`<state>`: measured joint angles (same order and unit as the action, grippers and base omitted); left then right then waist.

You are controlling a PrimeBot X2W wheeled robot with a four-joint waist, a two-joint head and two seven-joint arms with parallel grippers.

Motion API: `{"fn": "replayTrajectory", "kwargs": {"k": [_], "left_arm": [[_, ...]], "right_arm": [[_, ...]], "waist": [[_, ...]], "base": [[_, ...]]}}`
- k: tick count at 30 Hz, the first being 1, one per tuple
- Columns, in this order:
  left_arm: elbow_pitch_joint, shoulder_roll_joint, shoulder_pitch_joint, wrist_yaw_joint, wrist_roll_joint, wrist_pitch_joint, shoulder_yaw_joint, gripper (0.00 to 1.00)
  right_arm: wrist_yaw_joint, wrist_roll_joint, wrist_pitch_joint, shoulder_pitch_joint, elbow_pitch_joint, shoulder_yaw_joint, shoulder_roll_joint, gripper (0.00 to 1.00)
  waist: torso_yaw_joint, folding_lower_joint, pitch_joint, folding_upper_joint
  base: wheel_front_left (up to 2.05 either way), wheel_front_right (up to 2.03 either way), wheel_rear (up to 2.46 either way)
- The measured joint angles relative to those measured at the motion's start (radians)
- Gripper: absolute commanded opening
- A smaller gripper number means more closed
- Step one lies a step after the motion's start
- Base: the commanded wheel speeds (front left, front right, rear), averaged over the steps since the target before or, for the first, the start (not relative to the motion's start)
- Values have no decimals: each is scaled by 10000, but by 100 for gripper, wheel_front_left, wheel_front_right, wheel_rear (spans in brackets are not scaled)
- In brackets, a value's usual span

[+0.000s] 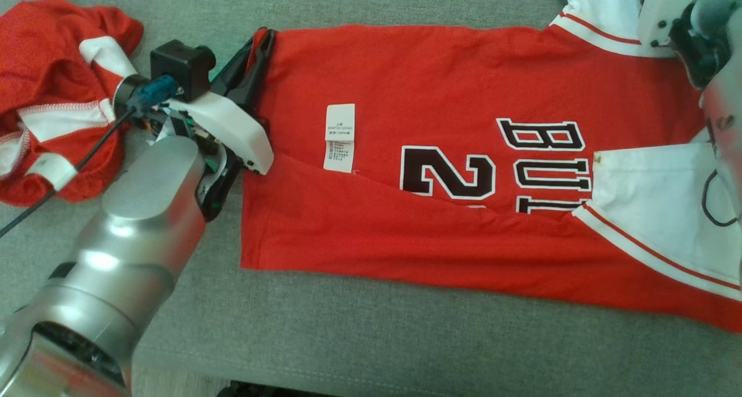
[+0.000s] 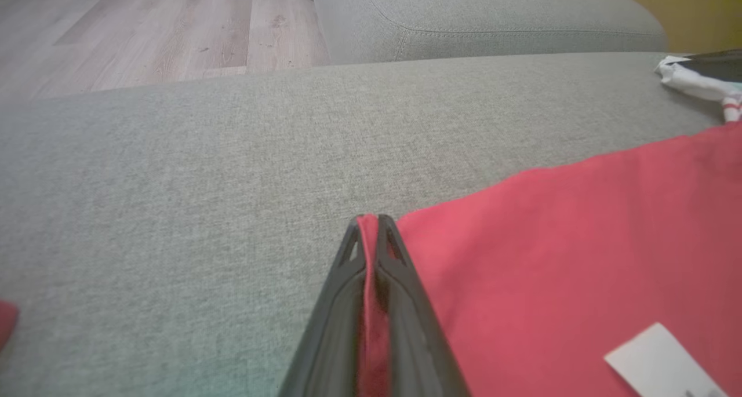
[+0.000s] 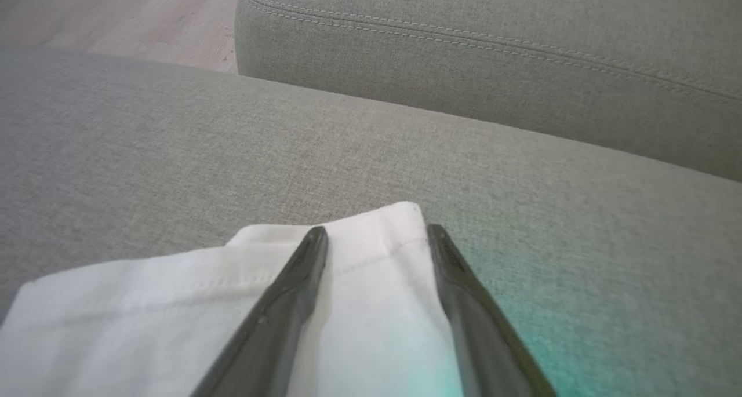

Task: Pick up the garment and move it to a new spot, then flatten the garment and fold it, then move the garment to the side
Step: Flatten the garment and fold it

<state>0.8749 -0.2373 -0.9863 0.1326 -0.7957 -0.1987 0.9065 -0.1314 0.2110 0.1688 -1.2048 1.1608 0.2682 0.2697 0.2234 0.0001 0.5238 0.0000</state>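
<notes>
The garment (image 1: 440, 153) is a red jersey with white sleeves and black lettering, spread across the grey sofa seat, its near long edge folded over. My left gripper (image 1: 264, 37) is shut on the jersey's far hem corner; the left wrist view shows red cloth (image 2: 371, 304) pinched between the fingers (image 2: 406, 304). My right gripper (image 3: 374, 235) is open, its two fingers (image 3: 290, 310) straddling the edge of a white sleeve (image 3: 371, 281) without pinching it. In the head view the right arm (image 1: 701, 37) covers that sleeve at the upper right.
A second red and white garment (image 1: 52, 95) lies crumpled at the left end of the grey sofa seat (image 1: 406, 339). A sofa cushion (image 3: 493, 55) rises beyond the seat, with wooden floor (image 2: 145, 26) past it. The seat's front edge runs along the bottom of the head view.
</notes>
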Motion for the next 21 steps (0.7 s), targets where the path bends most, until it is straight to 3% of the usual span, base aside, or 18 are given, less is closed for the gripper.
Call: {"fn": "replayTrajectory", "kwargs": {"k": [1,8,10,11,16,21], "left_arm": [[17,33,-26,0,-100,-138,81,0],[318,-40,-338,-27,-35,-504,-188,0],[-104,-88,-333,-255,276,-506,-782,0],[-813,-224,-290,-579,872,-510,-1442,0],[-1402,-439,705,-727,1812,-581,-2518,0],[-1450,-454,2166,-941,2502,-579,-3365,0]], "right_arm": [[0,0,-171,-1,86,81,25,0],[0,-107,-2071,8,274,-518,307,0],[0,-100,-2834,5,286,-855,301,0],[0,6,-3450,18,374,-1218,182,0],[0,566,-4008,149,336,-1503,-403,0],[0,1379,-4171,1174,-731,-1346,-780,0]], "waist": [[7,-2,-23,0],[-153,-2,-73,0],[-247,-1,-135,0],[-361,0,-246,0],[-805,-1,-554,0],[-1242,-2,-990,1]], "base": [[0,0,0],[0,0,0],[0,0,0],[0,0,0],[0,0,0],[0,0,0]]}}
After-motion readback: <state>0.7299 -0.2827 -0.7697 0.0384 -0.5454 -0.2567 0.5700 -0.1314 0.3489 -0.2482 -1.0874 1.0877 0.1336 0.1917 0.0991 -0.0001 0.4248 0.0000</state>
